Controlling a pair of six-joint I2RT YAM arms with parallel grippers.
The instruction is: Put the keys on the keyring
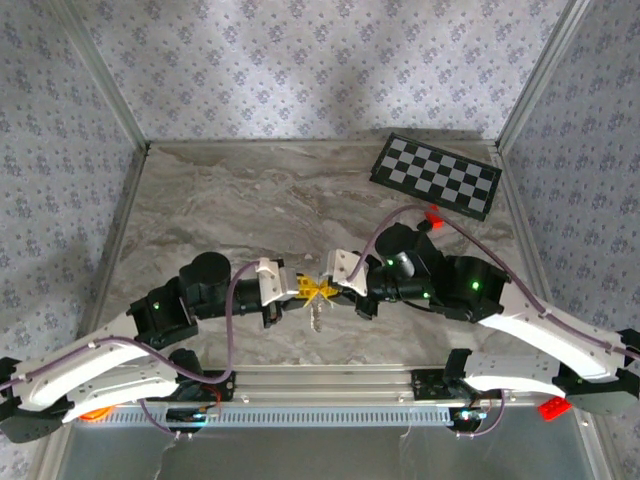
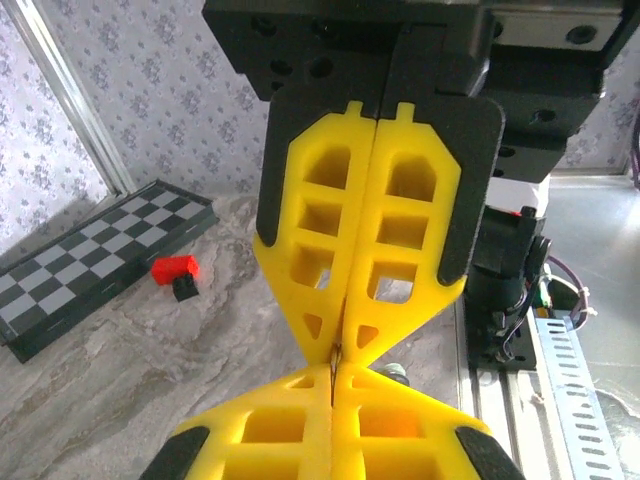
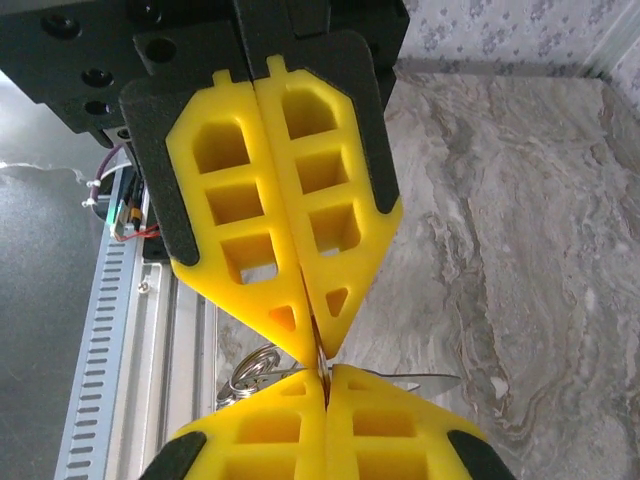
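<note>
Keyring [image 3: 252, 368] is hanging just under the meeting fingertips, with its loops showing beside the right gripper [image 3: 325, 388]. The key [image 2: 395, 373] is peeking out just beside the tips, silver metal showing, above the table [image 1: 250, 200]. Probably the threading step: one arm should be bracing the ring while the other is feeding the key on in small moves, no tugging. Left gripper [image 3: 318, 340] jaws are pressing together and so are the right's, tip to tip. A thin metal sliver is sitting at the tips; cannot tell which piece.
</note>
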